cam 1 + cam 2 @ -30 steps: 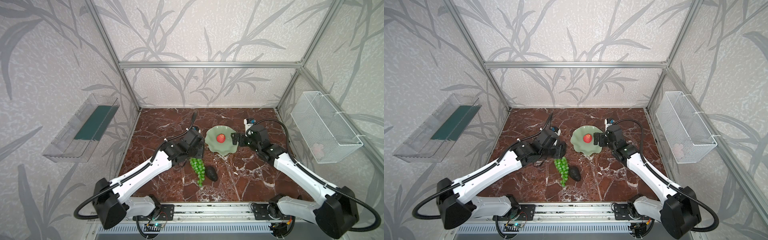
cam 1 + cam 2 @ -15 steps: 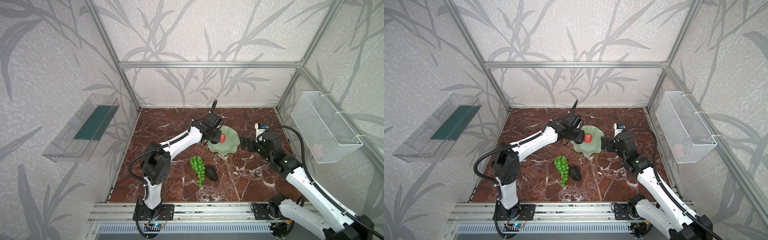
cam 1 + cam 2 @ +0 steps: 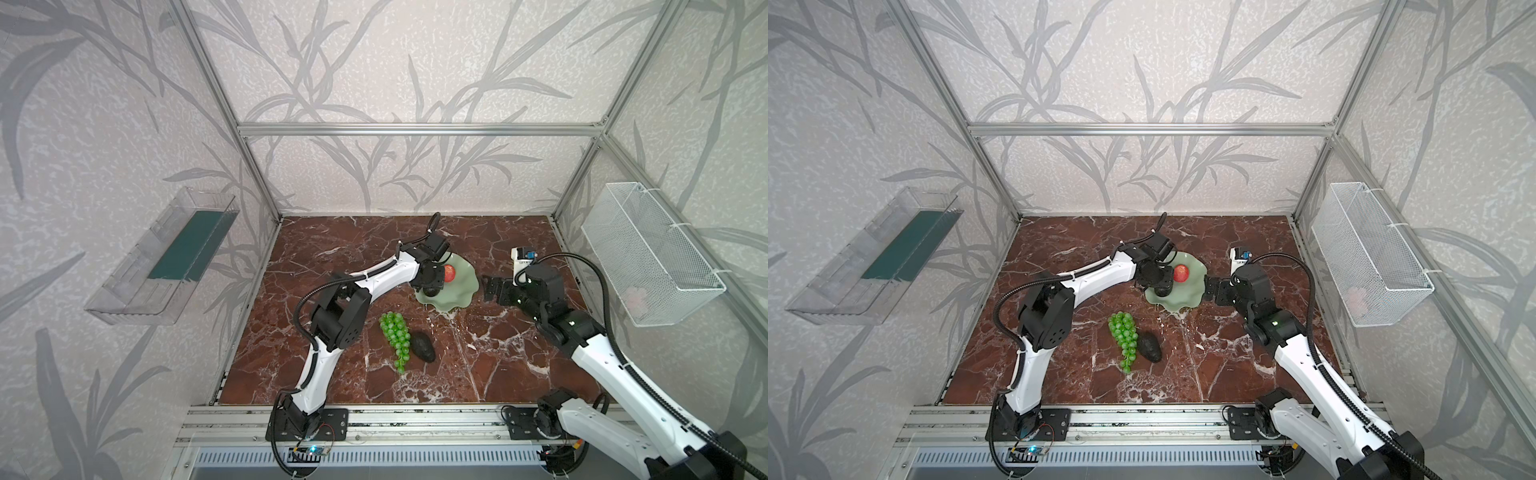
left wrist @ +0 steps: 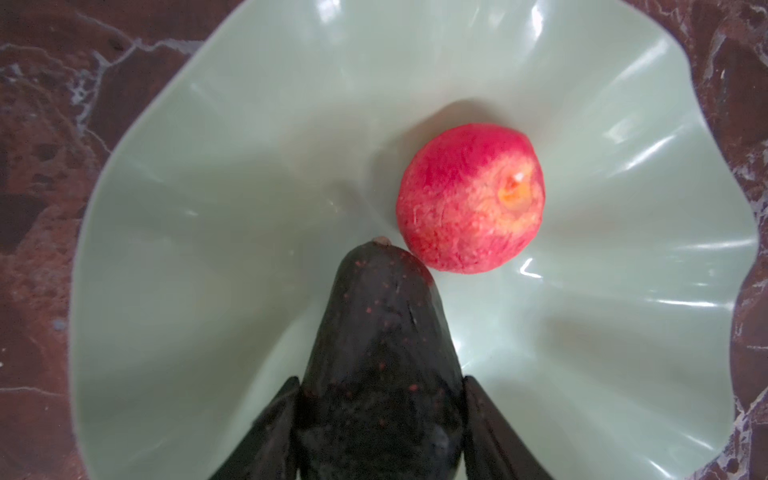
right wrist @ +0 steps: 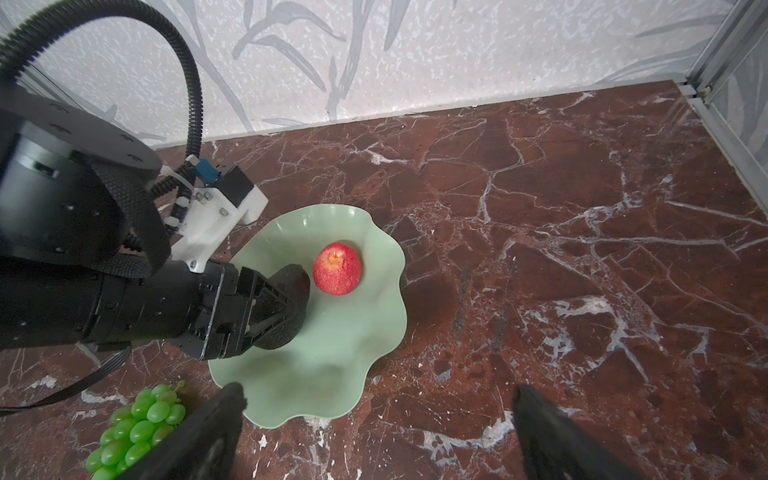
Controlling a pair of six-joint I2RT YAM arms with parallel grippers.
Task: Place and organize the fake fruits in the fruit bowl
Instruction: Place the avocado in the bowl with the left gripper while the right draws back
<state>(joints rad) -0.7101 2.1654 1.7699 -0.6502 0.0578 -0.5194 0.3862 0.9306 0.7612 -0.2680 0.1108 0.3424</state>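
Left gripper [image 4: 380, 386]: my fingers are clamped on one avocado [image 4: 374, 324], low over the fruit bowl [image 4: 199, 187], its tip at or against the apple [image 4: 469, 199] lying inside.

Risk: letting go here may shove the apple toward the wavy rim, or the avocado rolls off the shallow slope.

Right gripper [image 5: 378, 399]: fingers wide apart, empty, just beside the bowl.

The grapes [image 3: 395, 334] and second avocado [image 3: 423, 347] lie outside it, side by side.

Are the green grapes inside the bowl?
No, the grapes lie on the table next to an avocado, outside the bowl.
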